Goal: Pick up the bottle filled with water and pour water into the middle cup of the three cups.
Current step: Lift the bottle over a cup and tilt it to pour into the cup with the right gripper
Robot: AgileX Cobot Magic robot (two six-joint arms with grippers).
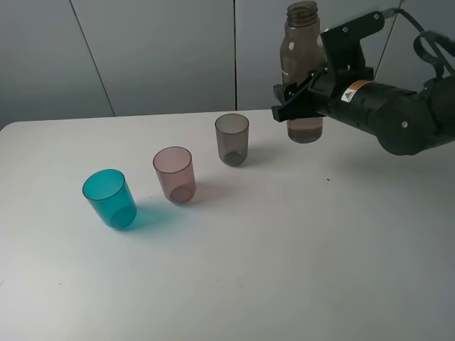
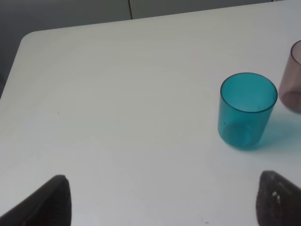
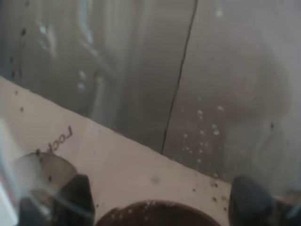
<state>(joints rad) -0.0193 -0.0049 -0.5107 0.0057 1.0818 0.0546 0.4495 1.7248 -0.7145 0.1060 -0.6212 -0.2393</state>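
Note:
My right gripper [image 1: 294, 104] is shut on the smoky brown bottle [image 1: 303, 64] and holds it upright at the back right of the table, to the right of the cups. The bottle has no cap and some water shows in its lower part. The three cups stand in a diagonal row: teal-blue [image 1: 109, 198], pale pink middle cup [image 1: 174, 174], smoky grey [image 1: 232, 138]. The right wrist view looks through the bottle wall [image 3: 141, 70] between the fingertips [image 3: 77, 193]. My left gripper [image 2: 162, 207] is open and empty, near the teal cup [image 2: 247, 110]; the pink cup [image 2: 294, 77] is at the frame edge.
The white table [image 1: 284, 249] has a rounded far left corner [image 2: 28, 40]. A grey panelled wall [image 1: 156, 50] stands behind it. The left arm does not show in the exterior view.

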